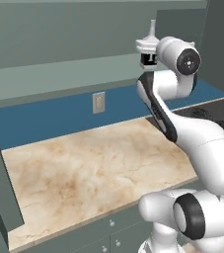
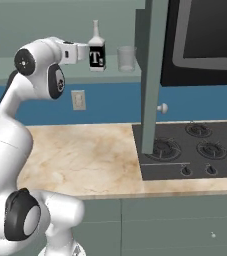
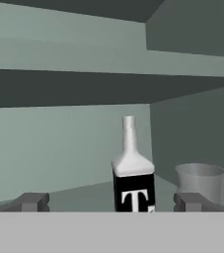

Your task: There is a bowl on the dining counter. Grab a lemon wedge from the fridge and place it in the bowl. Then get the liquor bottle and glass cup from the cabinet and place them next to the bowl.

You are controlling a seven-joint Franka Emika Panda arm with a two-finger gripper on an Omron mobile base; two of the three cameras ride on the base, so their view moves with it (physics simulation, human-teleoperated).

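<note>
The liquor bottle (image 2: 97,54), white with a black label and a pale neck, stands upright on the lower shelf of the open cabinet (image 3: 59,148). The glass cup (image 2: 127,59) stands on the same shelf, just right of the bottle and apart from it. My gripper (image 2: 86,53) is raised to shelf height and open, pointing at the bottle from its left. In the hand view the bottle (image 3: 133,184) rises between the fingertips (image 3: 32,201), a little right of centre, with the glass cup (image 3: 201,182) behind the right one. The bowl, lemon wedge, fridge and dining counter are out of view.
The cabinet's open door (image 2: 152,75) hangs just right of the glass cup, over the left edge of the black hob (image 2: 195,150). A beige worktop (image 2: 85,150) lies below, with a wall socket (image 2: 78,100) on the blue backsplash. A dark appliance (image 2: 205,40) hangs above the hob.
</note>
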